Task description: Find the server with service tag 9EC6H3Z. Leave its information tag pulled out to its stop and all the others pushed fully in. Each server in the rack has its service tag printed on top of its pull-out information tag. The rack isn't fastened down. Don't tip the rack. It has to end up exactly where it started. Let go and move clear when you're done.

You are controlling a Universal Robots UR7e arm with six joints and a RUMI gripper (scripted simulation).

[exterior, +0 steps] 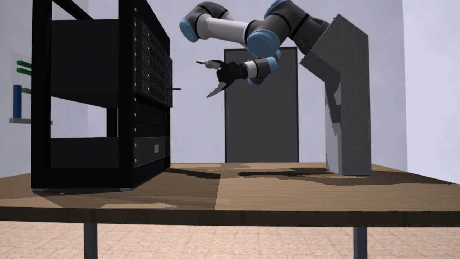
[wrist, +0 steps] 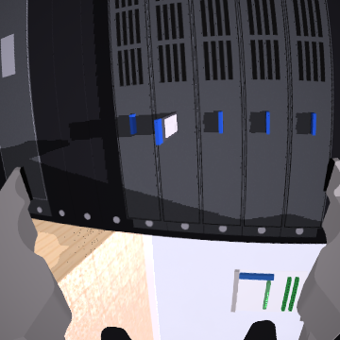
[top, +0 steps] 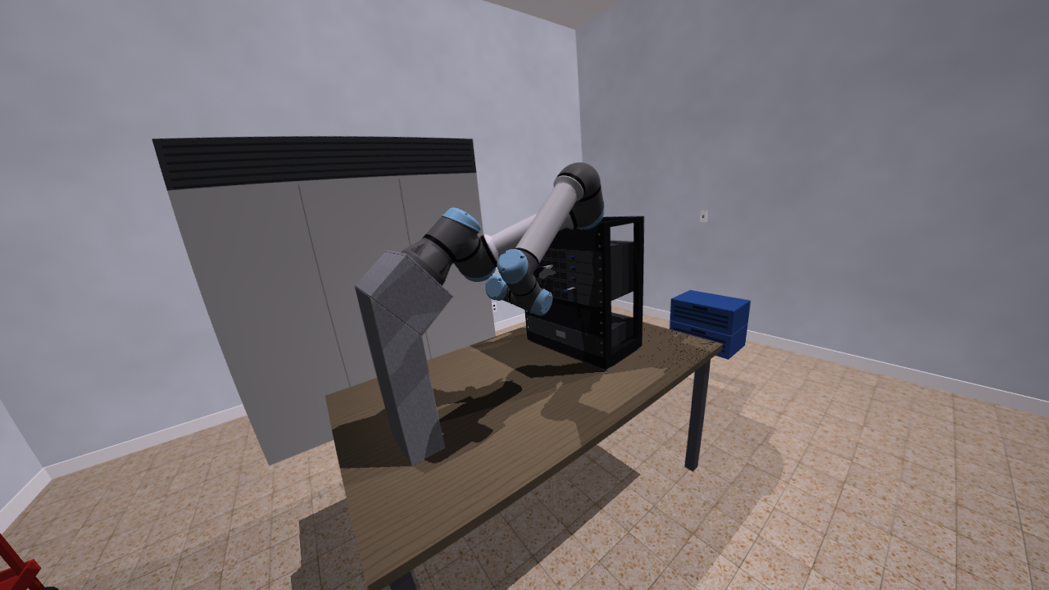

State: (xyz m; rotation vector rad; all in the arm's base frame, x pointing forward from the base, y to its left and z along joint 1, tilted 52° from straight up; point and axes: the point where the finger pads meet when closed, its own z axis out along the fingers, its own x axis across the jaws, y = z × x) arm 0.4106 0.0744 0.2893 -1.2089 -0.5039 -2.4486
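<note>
So, the black server rack [top: 606,308] [exterior: 125,96] [wrist: 212,234] was seen standing upright on the wooden table [top: 513,455] [exterior: 273,199] [wrist: 52,250], right of centre in the top view and filling the left side of the exterior one. Five slim servers were stacked in its upper part.

One information tag [top: 569,289] [exterior: 175,89] [wrist: 170,126] was plainly pulled out, with its white label showing, left of centre in the wrist view. It belonged to the second server from the bottom in the exterior view. Whether it was out to its stop can't be told, and the print was too small to be read, so 9EC6H3Z couldn't be pinned to any server. The other four blue tag ends [wrist: 132,124] [wrist: 220,122] [wrist: 267,123] [wrist: 314,124] were seen close to their server fronts.

The gripper [top: 548,271] [exterior: 202,79] [wrist: 178,164] was spread wide with nothing pinched, its fingers framing the lower left and lower right of the wrist view. In the exterior view it was held near the centre, apart from the rack and pointed at it. The arm was carried by a grey pedestal [top: 414,396] [exterior: 355,112], seen at the right there.
</note>
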